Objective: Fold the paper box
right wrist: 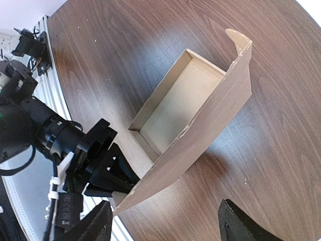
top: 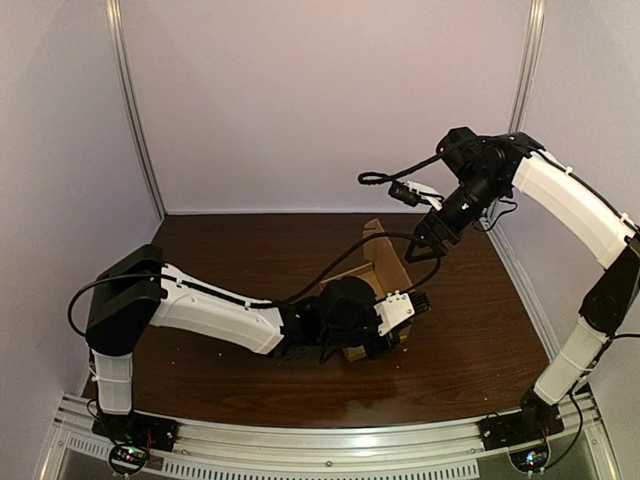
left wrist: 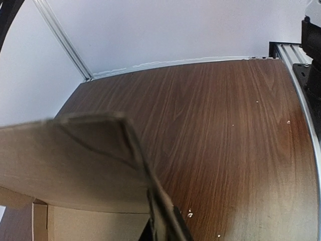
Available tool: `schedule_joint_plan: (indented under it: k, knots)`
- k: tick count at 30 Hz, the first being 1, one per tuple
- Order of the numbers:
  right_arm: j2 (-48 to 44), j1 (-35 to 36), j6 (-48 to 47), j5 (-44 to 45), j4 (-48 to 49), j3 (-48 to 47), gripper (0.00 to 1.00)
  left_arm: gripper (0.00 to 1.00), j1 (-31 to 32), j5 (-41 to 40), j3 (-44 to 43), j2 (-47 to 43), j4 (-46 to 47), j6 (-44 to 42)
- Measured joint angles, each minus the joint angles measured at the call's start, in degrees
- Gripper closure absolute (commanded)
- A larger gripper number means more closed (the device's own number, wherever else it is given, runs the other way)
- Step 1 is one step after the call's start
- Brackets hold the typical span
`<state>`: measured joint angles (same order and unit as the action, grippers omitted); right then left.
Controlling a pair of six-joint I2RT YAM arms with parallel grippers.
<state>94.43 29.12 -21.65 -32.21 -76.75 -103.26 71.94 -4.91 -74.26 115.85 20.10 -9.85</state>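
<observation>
Pinching tall flap [right wrist: 210,125] of paper box [right wrist: 170,108], mid-frame on desk [right wrist: 281,150]: your left gripper [right wrist: 113,183] clamped on flap's lower corner. Right gripper [top: 425,245] hovers above, fingers apart. Risk: you pull hard, thin card tears or unpinned tray drags sideways.
</observation>
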Motion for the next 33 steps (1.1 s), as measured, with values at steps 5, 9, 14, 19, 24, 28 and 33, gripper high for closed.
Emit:
schedule_joint_plan:
  k: [5,9,14,19,24,28,33]
  knots:
    - [-0.11,-0.02,2.16,-0.11,0.00,0.02,0.16,0.88,0.00,-3.41,-0.33,2.03,1.62,2.71]
    - [0.09,0.02,2.89,-0.31,0.00,0.02,0.15,0.79,0.00,-5.40,-0.63,2.56,2.86,3.78]
    - [1.92,0.70,4.15,1.31,-0.02,0.04,0.16,0.66,0.00,-7.15,-1.92,2.64,3.63,4.55]
    - [5.25,1.03,5.57,5.40,0.02,0.02,0.19,0.63,0.13,-8.07,-0.63,0.39,3.39,4.85]
    - [7.30,1.01,6.78,7.85,-0.13,-0.26,0.35,0.62,0.92,-7.98,6.34,-10.01,0.26,5.25]
    - [9.07,1.01,7.10,7.45,-0.15,-1.60,0.61,0.62,1.44,-8.41,11.47,-19.39,-1.84,7.28]
    - [11.10,1.31,6.54,6.93,-0.20,-1.90,0.77,0.61,1.51,-15.04,18.49,-26.53,-3.89,10.99]
